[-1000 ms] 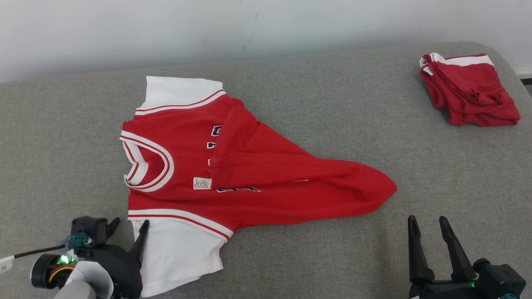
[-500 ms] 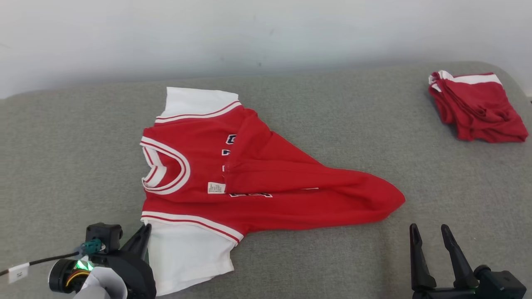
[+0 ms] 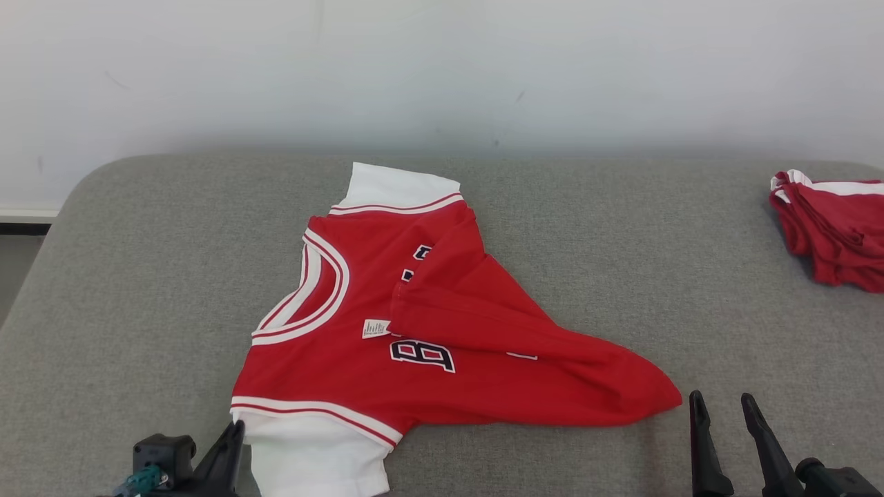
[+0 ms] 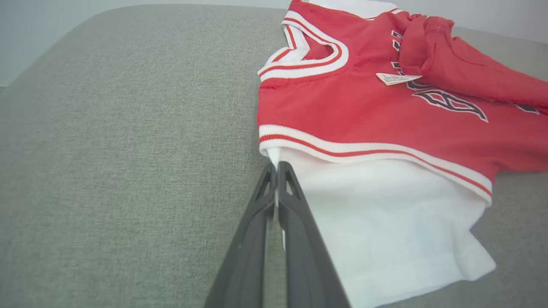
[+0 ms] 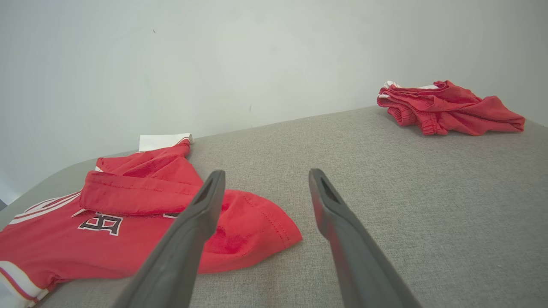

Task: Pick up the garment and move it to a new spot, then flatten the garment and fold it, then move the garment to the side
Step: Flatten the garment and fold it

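Left gripper (image 4: 276,169): fingers pressed together, pinching the edge of the near white sleeve (image 4: 376,205) at the lower left of the head view. The garment (image 3: 331,359), a red shirt, lies at the middle of the grey surface (image 3: 138,276) with its collar toward the left. Its lower part is folded over the chest as a flap (image 3: 483,304) that tapers to a point at the right. Since a second ago the head camera has swung, shifting the whole scene. Beyond that, the shirt's near side has been pulled left by the pinched sleeve, and a letter B (image 3: 423,355) now lies uncovered. By this evidence the garment is being dragged to its new spot, and flattening and folding remain. Right gripper (image 3: 722,399): fingers spread, empty, just beside the point. A folded pile (image 3: 836,235) lies at far right, well apart.
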Tool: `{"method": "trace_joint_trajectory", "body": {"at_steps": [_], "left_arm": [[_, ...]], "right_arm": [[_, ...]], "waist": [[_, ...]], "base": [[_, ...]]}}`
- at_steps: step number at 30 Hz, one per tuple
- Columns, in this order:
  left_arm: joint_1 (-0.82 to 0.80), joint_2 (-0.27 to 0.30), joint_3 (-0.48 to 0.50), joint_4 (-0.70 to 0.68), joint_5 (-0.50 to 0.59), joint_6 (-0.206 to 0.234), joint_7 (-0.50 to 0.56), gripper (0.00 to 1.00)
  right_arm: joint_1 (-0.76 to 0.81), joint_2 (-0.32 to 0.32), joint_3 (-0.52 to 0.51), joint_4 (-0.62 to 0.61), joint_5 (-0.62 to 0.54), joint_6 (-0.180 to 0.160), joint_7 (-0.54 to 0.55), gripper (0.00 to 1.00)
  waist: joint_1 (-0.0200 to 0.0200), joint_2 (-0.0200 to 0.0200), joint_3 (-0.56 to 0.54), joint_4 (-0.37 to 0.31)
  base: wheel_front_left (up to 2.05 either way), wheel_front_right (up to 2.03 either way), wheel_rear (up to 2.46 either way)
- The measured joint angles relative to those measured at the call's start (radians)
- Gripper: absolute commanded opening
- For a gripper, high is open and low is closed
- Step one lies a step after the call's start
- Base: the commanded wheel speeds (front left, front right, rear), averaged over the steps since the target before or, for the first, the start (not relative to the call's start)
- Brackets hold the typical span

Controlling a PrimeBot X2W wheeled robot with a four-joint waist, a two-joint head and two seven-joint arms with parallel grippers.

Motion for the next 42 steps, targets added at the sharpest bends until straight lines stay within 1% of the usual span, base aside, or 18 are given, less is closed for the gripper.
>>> {"method": "trace_joint_trajectory", "body": {"at_steps": [5,6,7,10,11,13,17,20,24,28,33,37,42], "left_arm": [[0.051,0.01,0.007,-0.067,-0.011,0.031,0.015,0.0],[0.055,0.01,0.009,-0.077,-0.011,0.039,0.008,0.55],[0.056,0.01,0.009,-0.088,-0.01,0.047,-0.002,1.0],[0.06,0.01,0.022,-0.115,0.004,0.076,-0.041,1.0],[0.06,0.01,0.022,-0.115,0.004,0.076,-0.041,1.0],[0.066,0.007,0.034,-0.137,0.017,0.096,-0.065,1.0],[0.092,0.002,0.067,-0.2,0.053,0.118,-0.089,1.0],[0.119,-0.007,0.111,-0.275,0.102,0.126,-0.091,1.0],[0.171,-0.047,0.187,-0.389,0.174,0.125,-0.094,1.0],[0.225,-0.1,0.249,-0.459,0.244,0.098,-0.094,1.0],[0.269,-0.157,0.298,-0.474,0.297,0.051,-0.094,1.0],[0.272,-0.189,0.326,-0.469,0.333,0.015,-0.094,1.0],[0.256,-0.227,0.353,-0.465,0.369,-0.025,-0.094,1.0]], "right_arm": [[0.005,0.0,-0.01,0.001,-0.004,0.0,0.011,1.0],[0.005,0.0,-0.011,0.002,-0.004,0.0,0.011,1.0],[0.005,0.0,-0.012,0.002,-0.005,0.0,0.015,1.0],[0.005,0.0,-0.012,0.003,-0.007,0.0,0.02,1.0],[0.005,0.0,-0.012,0.003,-0.007,0.0,0.02,1.0],[0.005,0.0,-0.009,0.003,-0.013,0.0,0.025,1.0],[0.005,-0.005,0.011,0.001,-0.016,0.0,0.033,1.0],[0.005,-0.018,0.035,0.0,-0.017,0.0,0.039,1.0],[-0.003,-0.029,0.058,0.001,-0.016,0.0,0.049,1.0],[-0.012,-0.034,0.082,0.004,-0.015,0.0,0.055,1.0],[-0.028,-0.049,0.121,0.015,-0.012,0.0,0.071,1.0],[-0.082,-0.071,0.185,0.025,-0.012,0.0,0.085,1.0],[-0.214,-0.101,0.299,0.073,-0.009,0.0,0.136,1.0]], "waist": [[0.0,0.0,-0.008,0.016],[-0.0001,0.0,-0.009,0.017],[0.0,-0.0001,-0.01,0.017],[0.0,0.0,-0.016,0.017],[0.0,0.0,-0.016,0.017],[0.0,0.0,-0.022,0.018],[0.0,-0.0001,-0.036,0.019],[0.0,0.0,-0.045,0.022],[-0.0001,0.0,-0.051,0.03],[0.0,0.0,-0.052,0.037],[0.0,-0.0001,-0.051,0.048],[0.0,0.0,-0.046,0.06],[0.0,-0.0001,-0.032,0.083]], "base": [[0.0,0.0,0.0],[0.0,0.0,0.0],[0.0,0.0,0.0],[0.0,0.0,0.0],[0.0,0.0,0.0],[0.0,0.0,0.0],[0.0,0.0,0.0],[0.0,0.0,0.0],[0.0,0.0,0.0],[0.0,0.0,0.0],[0.0,0.0,0.0],[0.0,0.0,0.0],[0.0,0.0,0.0]]}}
